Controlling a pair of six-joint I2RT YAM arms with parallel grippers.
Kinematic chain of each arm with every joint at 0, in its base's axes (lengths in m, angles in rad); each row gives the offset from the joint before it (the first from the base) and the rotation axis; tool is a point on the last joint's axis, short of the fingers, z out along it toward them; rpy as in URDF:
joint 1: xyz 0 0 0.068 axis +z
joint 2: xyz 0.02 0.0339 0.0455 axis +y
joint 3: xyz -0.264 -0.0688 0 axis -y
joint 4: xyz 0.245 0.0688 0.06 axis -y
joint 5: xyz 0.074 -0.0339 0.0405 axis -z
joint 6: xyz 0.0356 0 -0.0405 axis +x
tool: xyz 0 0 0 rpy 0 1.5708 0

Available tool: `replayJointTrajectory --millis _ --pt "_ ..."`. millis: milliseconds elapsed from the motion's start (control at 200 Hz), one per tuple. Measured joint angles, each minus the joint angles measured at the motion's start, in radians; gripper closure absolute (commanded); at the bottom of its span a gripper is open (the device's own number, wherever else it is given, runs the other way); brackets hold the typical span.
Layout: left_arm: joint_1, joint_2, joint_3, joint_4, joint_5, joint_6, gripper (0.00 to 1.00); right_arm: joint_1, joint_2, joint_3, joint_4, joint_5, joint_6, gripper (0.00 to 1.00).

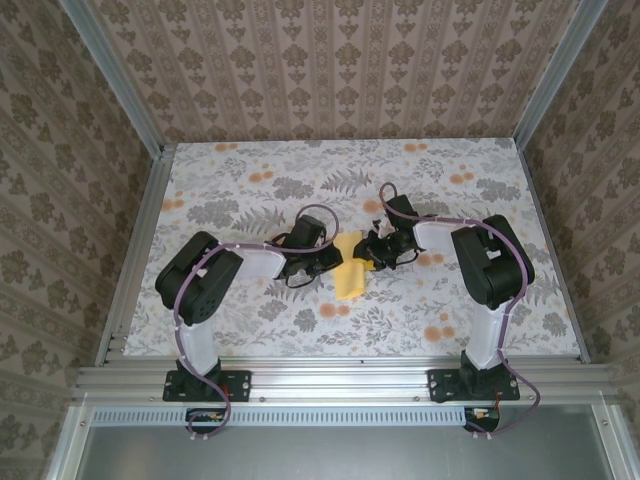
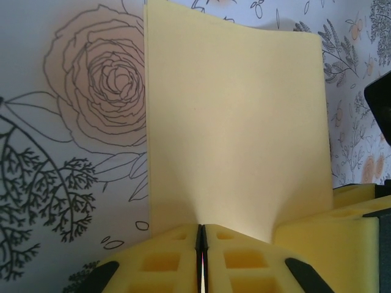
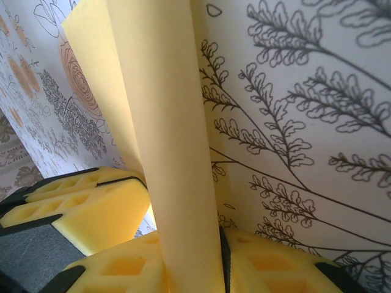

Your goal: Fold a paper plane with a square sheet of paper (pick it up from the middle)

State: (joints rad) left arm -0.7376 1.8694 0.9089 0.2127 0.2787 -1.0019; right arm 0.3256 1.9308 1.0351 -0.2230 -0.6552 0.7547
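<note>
The square sheet of paper (image 1: 350, 275) is bright yellow and sits at the table's middle, bent upward between both grippers. In the left wrist view the paper (image 2: 232, 122) stands like a wall, puckering down into my left gripper (image 2: 201, 227), whose yellow foam jaws are pressed together on its lower edge. In the right wrist view a curled fold of the paper (image 3: 177, 134) runs down between the jaws of my right gripper (image 3: 218, 238), which is partly open. The grippers (image 1: 332, 262) (image 1: 372, 254) face each other, almost touching. The paper plane is out of view.
A floral tablecloth (image 1: 300, 170) covers the table. Aluminium rails (image 1: 340, 378) border it, and patterned walls enclose the back and sides. The right gripper's foam finger (image 2: 330, 244) crowds the left wrist view, and the left gripper's finger (image 3: 79, 204) crowds the right wrist view.
</note>
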Motion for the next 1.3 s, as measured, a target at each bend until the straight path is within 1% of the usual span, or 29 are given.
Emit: replayJointTrajectory --millis 95,205,325,400,510,615,685,755,855,915,1010,1155,1300 --pt "-0.002 0.0 0.001 -0.004 -0.007 0.0 0.89 0.0 0.0 0.0 -0.001 0.0 -0.001 0.71" --pt "-0.002 0.0 0.002 -0.005 -0.011 0.0 0.9 0.0 -0.005 0.0 -0.001 0.0 -0.006 0.69" --pt "-0.002 0.0 0.002 -0.008 -0.013 0.0 0.91 0.005 -0.017 -0.001 0.007 0.0 -0.015 0.62" --pt "-0.002 0.0 0.002 -0.009 -0.013 0.003 0.91 0.008 -0.027 -0.001 0.006 0.012 -0.021 0.55" --pt "-0.002 0.0 0.002 -0.011 -0.013 0.007 0.92 0.002 -0.07 -0.001 -0.045 0.091 -0.041 0.48" --pt "-0.002 0.0 0.002 -0.011 -0.013 0.008 0.92 -0.03 -0.143 -0.005 -0.131 0.196 -0.066 0.47" --pt "-0.002 0.0 0.002 -0.011 -0.013 0.008 0.93 -0.046 -0.195 -0.005 -0.162 0.232 -0.087 0.49" --pt "-0.002 0.0 0.002 -0.011 -0.013 0.01 0.93 -0.049 -0.241 -0.005 -0.17 0.235 -0.112 0.53" --pt "-0.002 0.0 0.002 -0.012 -0.013 0.011 0.93 -0.024 -0.259 0.008 -0.169 0.216 -0.14 0.63" --pt "-0.002 0.0 0.002 -0.012 -0.013 0.011 0.93 -0.002 -0.241 0.025 -0.17 0.2 -0.15 0.69" --pt "-0.002 0.0 0.002 -0.014 -0.013 0.011 0.93 0.042 -0.183 0.066 -0.168 0.173 -0.158 0.74" --pt "-0.002 0.0 0.009 -0.027 -0.014 0.011 0.93 0.085 -0.089 0.114 -0.168 0.138 -0.158 0.76" --pt "-0.002 0.0 0.013 -0.036 -0.017 0.011 0.94 0.085 -0.036 0.126 -0.175 0.128 -0.158 0.77"
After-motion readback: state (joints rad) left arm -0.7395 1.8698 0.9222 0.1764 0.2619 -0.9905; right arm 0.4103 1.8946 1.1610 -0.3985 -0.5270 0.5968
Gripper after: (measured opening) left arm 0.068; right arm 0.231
